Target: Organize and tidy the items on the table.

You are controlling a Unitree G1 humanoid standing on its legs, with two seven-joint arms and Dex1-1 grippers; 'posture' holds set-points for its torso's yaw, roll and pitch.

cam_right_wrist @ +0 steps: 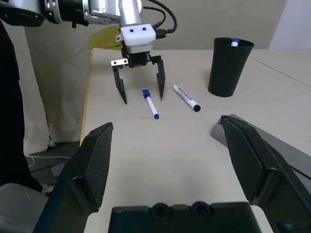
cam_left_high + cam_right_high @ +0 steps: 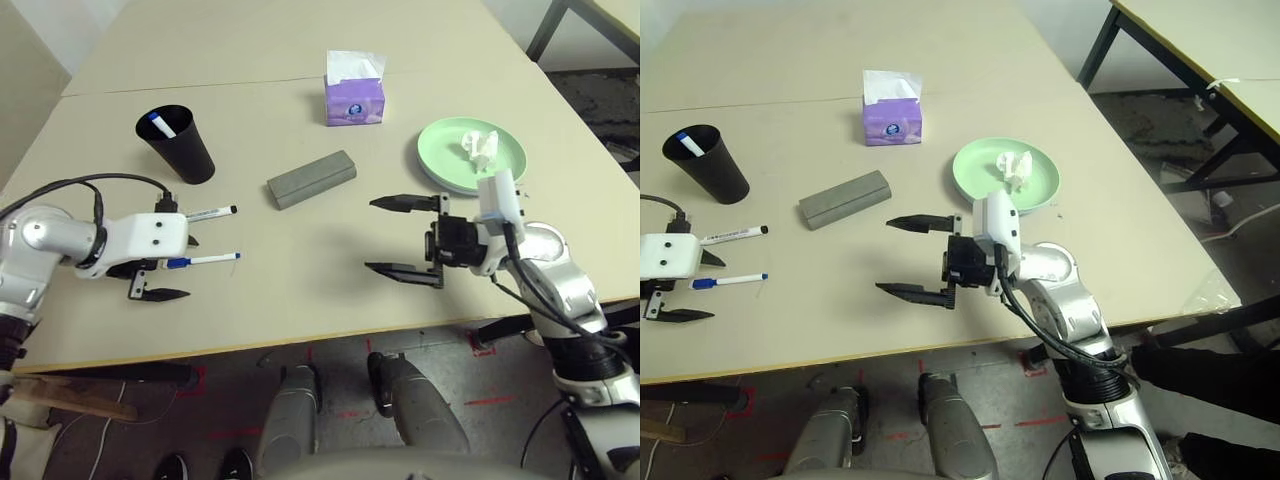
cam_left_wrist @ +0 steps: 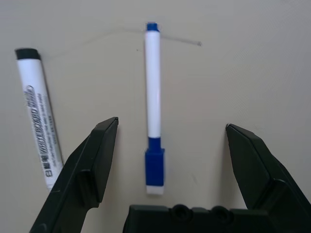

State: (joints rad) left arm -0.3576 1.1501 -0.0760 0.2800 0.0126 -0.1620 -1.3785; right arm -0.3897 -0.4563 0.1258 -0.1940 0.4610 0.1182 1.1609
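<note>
A: What sits nearest the robot?

B: The left gripper [image 3: 170,160], spread wide with nothing in it, straddles the blue-capped marker [image 3: 154,102] on the counter [image 2: 300,290]. The black-capped marker [image 3: 39,121] lies just beside it, outside one finger.

A: How will that marker handle?

B: Light, stiff and round, I judge, so it may roll or slip. Pinching the white barrel at mid-length seems safest, across its width.

A: And the right gripper [image 2: 405,237]?

B: Also wide apart and empty, held level above the counter's middle, pointing left.

A: Further back?

B: The grey glasses case [image 2: 311,179] lies past the grippers; rigid and broad, it needs a grip across its short side. The black cup [image 2: 177,143] stands upright with another marker [image 2: 158,124] in it. The green plate [image 2: 440,150] carries a crumpled tissue [image 2: 480,146], soft and nearly weightless. Farthest is the purple tissue box [image 2: 354,98].
</note>
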